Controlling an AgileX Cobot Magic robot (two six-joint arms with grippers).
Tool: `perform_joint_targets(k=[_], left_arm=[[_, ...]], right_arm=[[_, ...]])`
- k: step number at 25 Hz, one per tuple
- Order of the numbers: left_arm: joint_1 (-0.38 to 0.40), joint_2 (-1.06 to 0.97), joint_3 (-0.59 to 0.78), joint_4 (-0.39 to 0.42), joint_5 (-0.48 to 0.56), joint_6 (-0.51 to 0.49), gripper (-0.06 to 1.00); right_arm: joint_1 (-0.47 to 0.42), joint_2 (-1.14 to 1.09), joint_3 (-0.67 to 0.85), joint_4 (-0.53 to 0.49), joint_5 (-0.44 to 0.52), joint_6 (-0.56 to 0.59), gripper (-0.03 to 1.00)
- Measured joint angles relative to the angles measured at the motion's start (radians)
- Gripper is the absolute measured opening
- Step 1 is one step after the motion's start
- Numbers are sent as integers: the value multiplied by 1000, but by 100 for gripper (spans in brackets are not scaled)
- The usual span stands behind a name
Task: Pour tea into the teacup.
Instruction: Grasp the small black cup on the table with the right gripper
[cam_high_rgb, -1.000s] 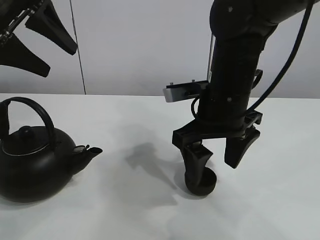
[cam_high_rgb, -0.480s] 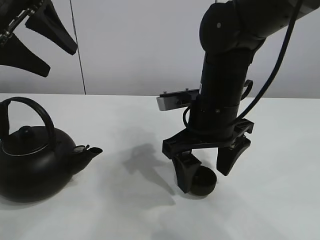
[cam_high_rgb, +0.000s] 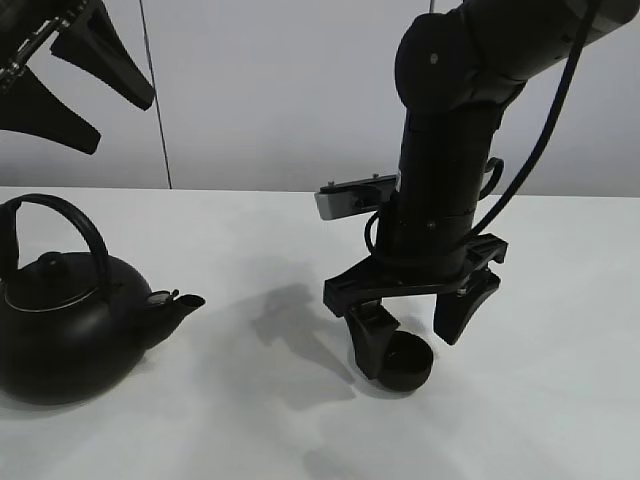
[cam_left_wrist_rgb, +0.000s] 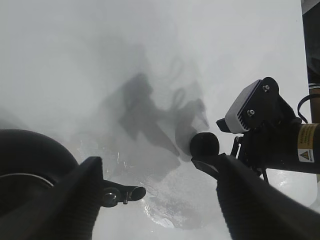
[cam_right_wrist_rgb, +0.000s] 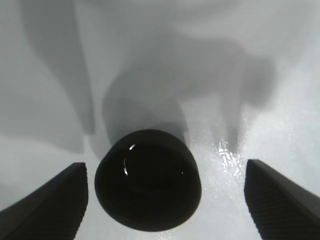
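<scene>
Teacup (cam_high_rgb: 405, 362) sits inside the right gripper (cam_high_rgb: 410, 348), jaws wide open and empty, seemingly touching one finger; teapot (cam_high_rgb: 70, 330) well left.

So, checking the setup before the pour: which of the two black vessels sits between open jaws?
The teacup, small and handleless, stands inside the right gripper, jaws open either side. The big teapot with the arched handle sits apart, far left.

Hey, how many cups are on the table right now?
1. The teacup stands on the white table between the fingers of the open right claw, right of the teapot in the high view. No other cup shows, though one could sit out of frame.
</scene>
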Motion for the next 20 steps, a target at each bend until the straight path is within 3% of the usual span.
perform_joint_targets(k=[8, 10, 14, 20], left_arm=[[0, 0, 0, 0, 0, 0, 48], [0, 0, 0, 0, 0, 0, 48], [0, 0, 0, 0, 0, 0, 48], [0, 0, 0, 0, 0, 0, 48]], right_arm=[[0, 37, 0, 9, 0, 6, 59], [0, 37, 0, 11, 0, 6, 56], [1, 15, 0, 12, 0, 7, 40], [3, -10, 0, 12, 16, 8, 40]])
